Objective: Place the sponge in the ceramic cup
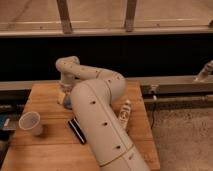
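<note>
The ceramic cup point(30, 123), pale and tapered, stands near the left edge of the wooden table point(47, 150). A small light-blue sponge point(67, 104) lies at the table's back, partly hidden by my arm. My gripper point(64, 96) points down right over the sponge, at or just above it. It looks open, and I cannot make out a grip on the sponge. The large white arm point(100, 125) sweeps across the middle of the table and hides what lies beneath it.
A black striped block point(76, 131) lies between the cup and the arm. A white bottle point(124, 114) rests on the table's right side. A dark wall and a rail run behind the table. Gravel floor lies to the right.
</note>
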`<state>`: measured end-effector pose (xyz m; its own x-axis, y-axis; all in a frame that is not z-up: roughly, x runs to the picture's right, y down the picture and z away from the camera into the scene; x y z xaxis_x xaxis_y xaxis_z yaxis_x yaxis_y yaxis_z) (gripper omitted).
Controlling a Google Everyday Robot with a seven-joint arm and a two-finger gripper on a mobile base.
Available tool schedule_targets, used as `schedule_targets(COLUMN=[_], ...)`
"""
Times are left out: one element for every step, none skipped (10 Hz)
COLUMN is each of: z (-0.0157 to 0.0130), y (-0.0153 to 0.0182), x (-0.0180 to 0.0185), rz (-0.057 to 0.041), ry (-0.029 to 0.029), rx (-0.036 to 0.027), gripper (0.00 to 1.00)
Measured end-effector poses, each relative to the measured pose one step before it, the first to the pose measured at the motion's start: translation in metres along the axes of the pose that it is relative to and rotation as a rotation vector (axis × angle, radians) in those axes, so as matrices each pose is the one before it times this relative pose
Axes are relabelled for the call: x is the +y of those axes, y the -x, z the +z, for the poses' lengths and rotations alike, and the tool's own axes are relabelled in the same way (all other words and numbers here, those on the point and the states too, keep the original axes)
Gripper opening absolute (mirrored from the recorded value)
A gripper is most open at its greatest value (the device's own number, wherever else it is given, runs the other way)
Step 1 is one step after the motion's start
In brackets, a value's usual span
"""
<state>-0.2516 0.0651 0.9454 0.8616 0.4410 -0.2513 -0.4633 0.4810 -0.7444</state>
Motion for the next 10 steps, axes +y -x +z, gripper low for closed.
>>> schedule_targets(z=[0.00263, 0.00214, 0.00061, 0.00055, -0.00084, -0.00083, -0.00021, -0.00038, -0.00107, -0.00110], y=[-0.00003, -0.00042, 0.00031, -0.00011, 0.00131, 0.00147, 0.00082, -0.00040, -0.00154, -0.00113], x=[0.00029, 0.00025, 0.00056, 0.00080, 0.00177, 0.00131, 0.00102, 0.00042, 0.00008, -0.00021], rz=[0.00112, 0.00060, -0.00150, -0.00662, -0.01128, -0.00557, -0.00500, -0.00377, -0.00138, -0.00026], ry=[0.00654, 0.00500, 0.00154, -0.00146, -0.00659, -0.00413, -0.00305, -0.00246, -0.00239, -0.00206], rx=[0.00521, 0.00323, 0.00117, 0.00240, 0.00055, -0.00120, -0.00059, -0.00067, -0.00324, -0.00514], gripper=[0.66, 0.66, 0.66, 0.62, 0.49, 0.41, 0.33, 0.23, 0.11, 0.03])
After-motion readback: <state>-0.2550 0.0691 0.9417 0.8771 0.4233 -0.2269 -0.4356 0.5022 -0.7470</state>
